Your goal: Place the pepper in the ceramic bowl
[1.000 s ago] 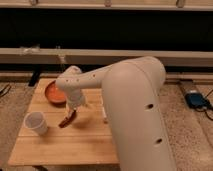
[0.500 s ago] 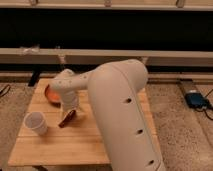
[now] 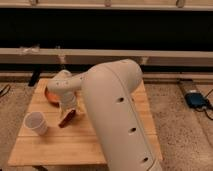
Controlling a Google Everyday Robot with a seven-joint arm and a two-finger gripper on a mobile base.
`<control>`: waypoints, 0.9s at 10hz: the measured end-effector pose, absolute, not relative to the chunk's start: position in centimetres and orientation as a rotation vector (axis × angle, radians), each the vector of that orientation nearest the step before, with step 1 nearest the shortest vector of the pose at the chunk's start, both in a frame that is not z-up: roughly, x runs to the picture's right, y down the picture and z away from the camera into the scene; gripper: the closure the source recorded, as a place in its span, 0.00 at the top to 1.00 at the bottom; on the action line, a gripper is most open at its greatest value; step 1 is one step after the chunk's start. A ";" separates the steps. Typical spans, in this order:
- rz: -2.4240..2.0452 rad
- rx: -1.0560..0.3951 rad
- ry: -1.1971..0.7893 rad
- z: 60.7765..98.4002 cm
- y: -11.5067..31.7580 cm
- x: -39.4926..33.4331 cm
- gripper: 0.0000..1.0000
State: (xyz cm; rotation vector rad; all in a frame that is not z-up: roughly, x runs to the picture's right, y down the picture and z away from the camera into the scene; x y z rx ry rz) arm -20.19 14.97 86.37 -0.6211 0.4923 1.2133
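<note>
The pepper (image 3: 66, 119) is a small dark red piece, tilted, at the middle left of the wooden table (image 3: 120, 145). My gripper (image 3: 68, 111) is right above it, at the end of the big white arm (image 3: 112, 100), and its lower end meets the pepper's top. The ceramic bowl (image 3: 50, 94) is orange-red and sits just behind and left of the gripper. The white wrist hides part of the bowl. I cannot see whether the pepper rests on the table or hangs from the gripper.
A white translucent cup (image 3: 36, 122) stands on the table, left of the pepper and close to it. The arm covers the table's middle and right. A blue device (image 3: 197, 99) lies on the floor at the right. A dark wall with a ledge runs behind.
The arm's bulk has swung left and slightly farther from the camera. The gripper end and the pepper have stayed at almost the same spot by the bowl.
</note>
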 end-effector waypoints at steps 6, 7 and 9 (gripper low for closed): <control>1.252 -0.619 0.502 87.2 16.3 -18.7 0.39; 1.257 -0.623 0.503 87.2 16.3 -18.2 0.28; 1.266 -0.631 0.495 87.2 15.7 -17.4 0.08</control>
